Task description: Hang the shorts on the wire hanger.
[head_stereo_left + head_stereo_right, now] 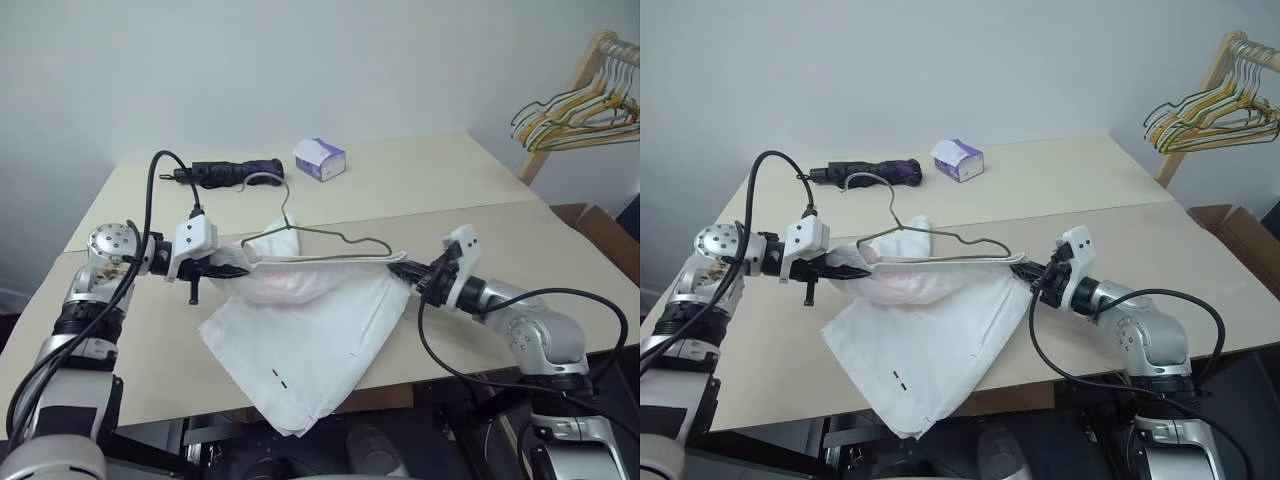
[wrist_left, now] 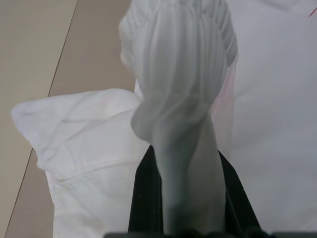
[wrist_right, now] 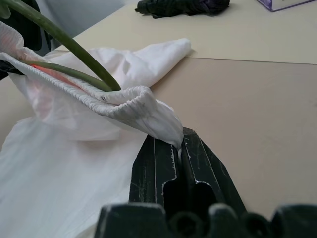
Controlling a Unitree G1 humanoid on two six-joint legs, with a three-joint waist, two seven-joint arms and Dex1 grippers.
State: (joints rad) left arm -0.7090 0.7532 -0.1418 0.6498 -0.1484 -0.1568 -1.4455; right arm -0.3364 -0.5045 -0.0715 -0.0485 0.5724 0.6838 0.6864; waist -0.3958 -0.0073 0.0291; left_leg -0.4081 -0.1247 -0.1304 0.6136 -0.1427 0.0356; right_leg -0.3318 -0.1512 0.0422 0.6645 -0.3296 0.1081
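While both arms pull outward from either end, the shorts [image 1: 310, 320] hang stretched between them above the front edge of the table [image 1: 420, 180], the waistband taut and the legs draped down over the tabletop and past its rim. Held this way, the waistband seems to be kept open around the wire hanger [image 1: 320, 240], whose lower bar sits inside the gathered elastic while its hook rises free above the cloth. Closed tight on one end of the waistband, the left gripper [image 1: 228, 270] pinches a bunched fold; the right gripper [image 1: 408, 270] has its jaws clamped on the opposite end, just beside the hanger's corner. Farther back on the pale beige table lie a folded dark umbrella [image 1: 235, 172] and a small tissue box [image 1: 320, 158], well apart from the work. Against the plain white wall, a wooden rack [image 1: 575, 85] carries a bunch of spare hangers [image 1: 580, 110].
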